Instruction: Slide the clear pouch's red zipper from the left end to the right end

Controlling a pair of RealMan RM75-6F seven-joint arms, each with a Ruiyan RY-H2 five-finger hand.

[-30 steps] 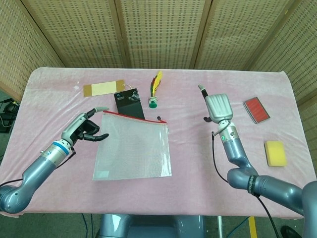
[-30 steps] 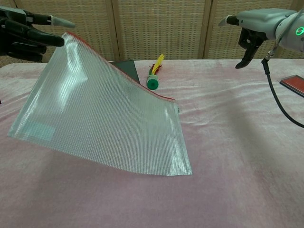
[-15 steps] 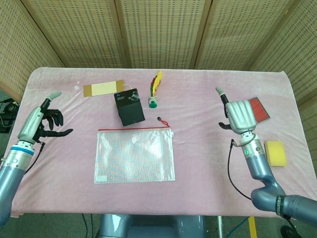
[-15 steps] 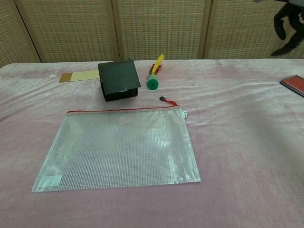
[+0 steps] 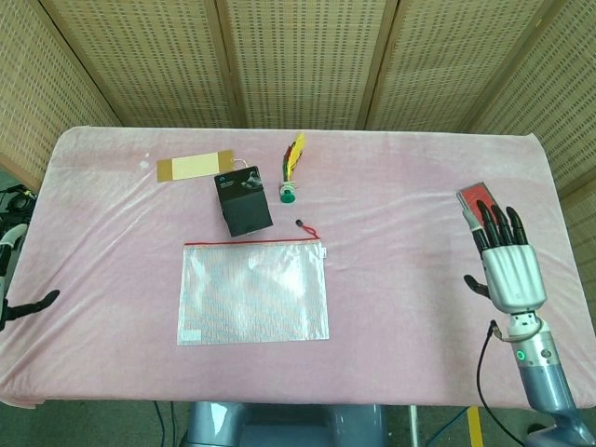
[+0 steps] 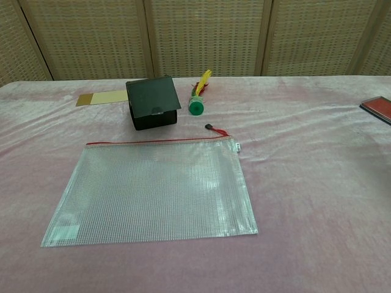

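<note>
The clear mesh pouch (image 5: 253,291) (image 6: 153,189) lies flat on the pink cloth, its red zipper line along the far edge. The zipper's small dark pull on a red cord (image 5: 304,227) (image 6: 214,129) sits just behind the pouch's far edge, near its right end. In the head view my right hand (image 5: 508,265) hovers far to the right, fingers spread and upright, holding nothing. Only part of my left hand (image 5: 11,270) shows at the left edge of the head view, well away from the pouch. The chest view shows neither hand.
A black box (image 5: 244,200) (image 6: 153,110) stands just behind the pouch. A green and yellow shuttlecock (image 5: 291,172) (image 6: 198,97) and a tan card (image 5: 194,168) (image 6: 101,97) lie further back. A red flat item (image 5: 473,196) (image 6: 377,105) lies at the right, behind my right hand.
One second ago my left hand held the pouch's left corner lifted; the pouch now lies flat. Both hands have drawn outward, the left to the table's left edge, the right toward the front right.
</note>
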